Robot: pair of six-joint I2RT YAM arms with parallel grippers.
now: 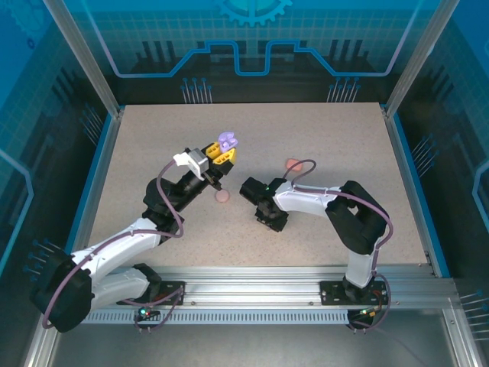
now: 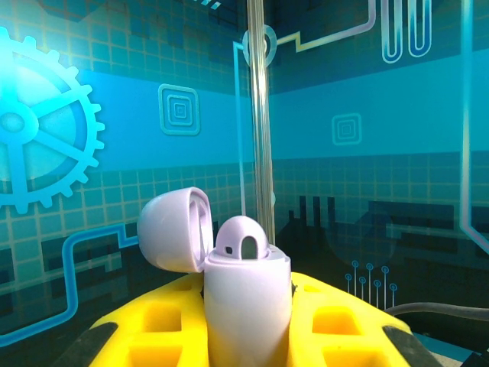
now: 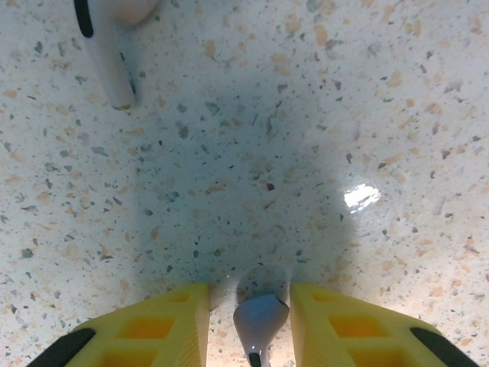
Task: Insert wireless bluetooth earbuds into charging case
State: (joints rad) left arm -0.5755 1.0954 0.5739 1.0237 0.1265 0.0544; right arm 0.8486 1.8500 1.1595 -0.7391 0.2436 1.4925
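My left gripper (image 1: pixel 221 155) is raised over the middle of the table and shut on the purple charging case (image 2: pixel 246 306). The case stands upright between the yellow fingers (image 2: pixel 160 321). Its lid (image 2: pixel 174 228) is flipped open to the left, and no earbud sits in it. My right gripper (image 3: pixel 248 290) points straight down at the table. Its yellow fingers (image 3: pixel 344 325) straddle a purple earbud (image 3: pixel 260 319) lying on the surface. That earbud is close against the right finger, with a gap on its left. A pale earbud (image 3: pixel 107 53) lies farther off.
A small coral rounded piece (image 1: pixel 222 196) lies between the two grippers. A pink one (image 1: pixel 293 164) lies behind the right arm. The speckled tabletop (image 1: pixel 344 145) is bordered by a blue rim and metal posts.
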